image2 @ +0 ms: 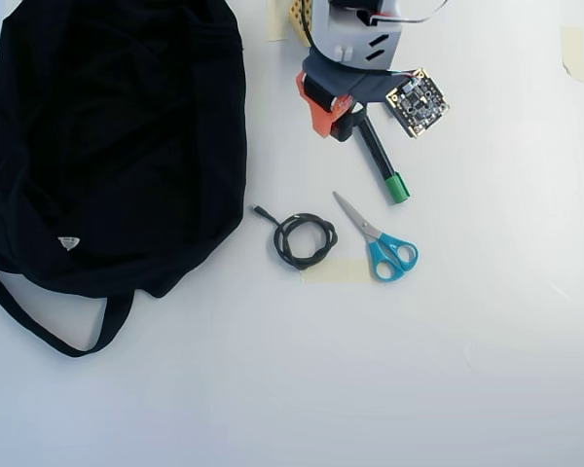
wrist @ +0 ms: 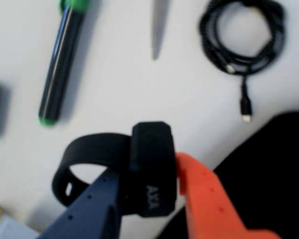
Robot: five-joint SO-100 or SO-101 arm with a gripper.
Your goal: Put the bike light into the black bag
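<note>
Clamped between the dark and orange fingers of the gripper (wrist: 149,191), the small black squarish bike light (wrist: 150,167) with strap loop is held. Transport is in hand; travel toward nine o'clock, overhead, over the large floppy black fabric bag (image2: 117,126) is called for.

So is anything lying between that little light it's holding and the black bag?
Nothing visible does. The gripper holds the bike light, and in the overhead view only bare table lies between it and the black bag. The coiled cable, scissors and marker lie off to the side.
</note>
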